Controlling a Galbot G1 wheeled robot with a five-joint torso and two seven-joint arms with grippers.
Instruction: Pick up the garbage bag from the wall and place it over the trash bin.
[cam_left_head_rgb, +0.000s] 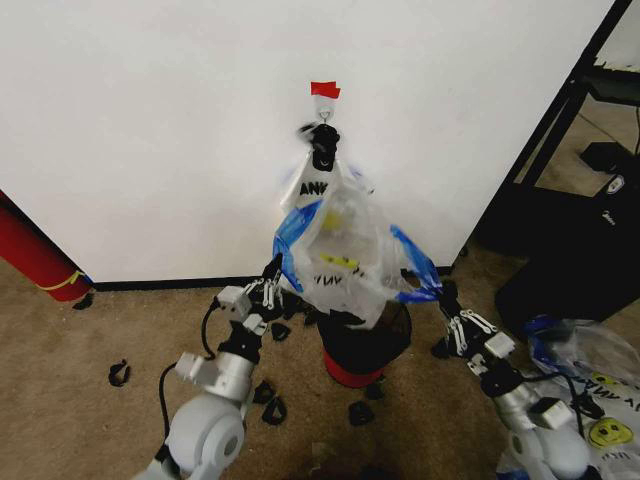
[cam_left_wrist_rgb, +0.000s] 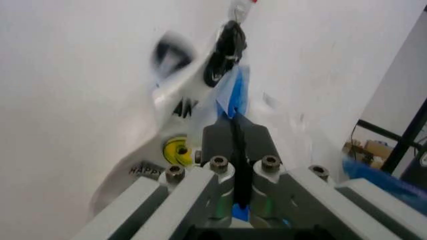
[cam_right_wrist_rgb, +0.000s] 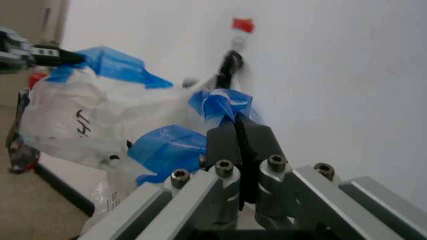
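Head view, centre of the frame: the garbage bag (cam_left_head_rgb: 345, 255) is hanging stretched in the air between both grippers, just above the trash bin (cam_left_head_rgb: 366, 345), which is sitting on the carpet (cam_left_head_rgb: 120, 320) at lower centre, close to the wall (cam_left_head_rgb: 150, 120).

The left gripper (cam_left_head_rgb: 276, 268) is sitting left of centre, jaws closed flat on the bag's blue-tinted left edge. In the left wrist view the left gripper (cam_left_wrist_rgb: 233, 124) is showing its dark pads pressed together with a strip of blue plastic pinched at the tip.

The right gripper (cam_left_head_rgb: 441, 289) is sitting right of centre, clamped on the blue right edge. In the right wrist view the right gripper (cam_right_wrist_rgb: 238, 125) is showing its jaws closed tight, blue plastic bunched at the tip, and the left gripper is appearing far off at the upper left of that frame, gripping the opposite edge.

Above the bag, at upper centre, a bunch of bags (cam_left_head_rgb: 312, 185) is hanging under a black clip (cam_left_head_rgb: 322, 140) from a hook beneath red tape (cam_left_head_rgb: 325, 89). More printed bags (cam_left_head_rgb: 590, 385) are lying at lower right.
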